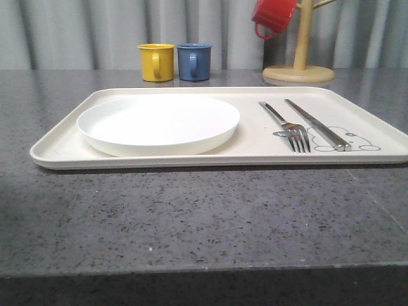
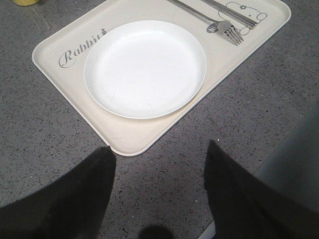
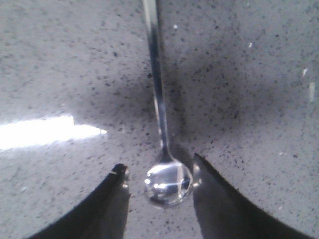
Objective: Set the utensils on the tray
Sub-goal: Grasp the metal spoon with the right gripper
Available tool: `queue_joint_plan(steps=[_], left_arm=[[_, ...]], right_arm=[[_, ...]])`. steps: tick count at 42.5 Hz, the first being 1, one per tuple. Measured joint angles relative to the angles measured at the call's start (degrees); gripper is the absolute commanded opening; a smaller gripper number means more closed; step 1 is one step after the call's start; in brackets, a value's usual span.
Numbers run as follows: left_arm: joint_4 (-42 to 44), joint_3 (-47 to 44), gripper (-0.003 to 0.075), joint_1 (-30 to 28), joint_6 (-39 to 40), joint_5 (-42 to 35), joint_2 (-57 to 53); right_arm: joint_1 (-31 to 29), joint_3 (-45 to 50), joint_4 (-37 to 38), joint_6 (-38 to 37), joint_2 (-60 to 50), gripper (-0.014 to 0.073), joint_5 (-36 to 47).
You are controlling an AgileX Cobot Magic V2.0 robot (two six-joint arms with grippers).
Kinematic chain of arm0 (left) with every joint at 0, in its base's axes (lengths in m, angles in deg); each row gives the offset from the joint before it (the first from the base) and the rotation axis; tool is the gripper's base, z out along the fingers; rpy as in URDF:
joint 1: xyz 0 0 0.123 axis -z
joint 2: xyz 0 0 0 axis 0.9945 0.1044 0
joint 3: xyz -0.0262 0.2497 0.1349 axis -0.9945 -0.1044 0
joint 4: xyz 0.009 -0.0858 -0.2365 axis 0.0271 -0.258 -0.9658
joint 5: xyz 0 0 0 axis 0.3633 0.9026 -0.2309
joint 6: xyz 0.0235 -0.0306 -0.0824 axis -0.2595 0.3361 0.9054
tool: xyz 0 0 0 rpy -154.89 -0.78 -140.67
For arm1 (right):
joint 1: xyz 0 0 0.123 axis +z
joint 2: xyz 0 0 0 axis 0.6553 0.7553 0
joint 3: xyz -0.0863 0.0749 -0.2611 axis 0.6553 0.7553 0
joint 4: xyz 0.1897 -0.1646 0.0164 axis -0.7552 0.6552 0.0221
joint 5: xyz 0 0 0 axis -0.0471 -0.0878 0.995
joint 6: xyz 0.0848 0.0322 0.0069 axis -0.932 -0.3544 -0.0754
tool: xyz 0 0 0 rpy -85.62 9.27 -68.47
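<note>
In the right wrist view, the right gripper (image 3: 158, 177) has its jaws spread about as wide as the bowl of the spoon (image 3: 167, 184). The bowl sits between the two fingertips (image 3: 121, 172), which are at or just beside its rim; whether they press on it cannot be told. The spoon lies on the speckled grey table (image 3: 249, 99), its handle running straight away from the jaws.

In the left wrist view, the left gripper (image 2: 159, 159) has its jaws wide apart and holds nothing. Both dark fingers (image 2: 99, 174) hover over bare table, just short of the near rim of the tray (image 2: 129, 144).

Beyond those jaws the white plate (image 2: 144, 67) rests on the tray, with the fork (image 2: 227, 30) and the chopsticks (image 2: 234, 15) lying side by side at the tray's far end.
</note>
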Motion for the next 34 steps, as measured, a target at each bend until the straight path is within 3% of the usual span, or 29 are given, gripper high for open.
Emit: queue_joint_plan(steps=[28,34], left_arm=[[0.0,0.0,0.0388,0.0,0.0,-0.09,0.0],[0.0,0.0,0.0388,0.0,0.0,-0.09,0.0]], right_arm=[[-0.72,0.0,0.0,0.69,7.76,0.0338,5.98],[-0.72,0.0,-0.19,0.69,8.51,0.0201,5.98]])
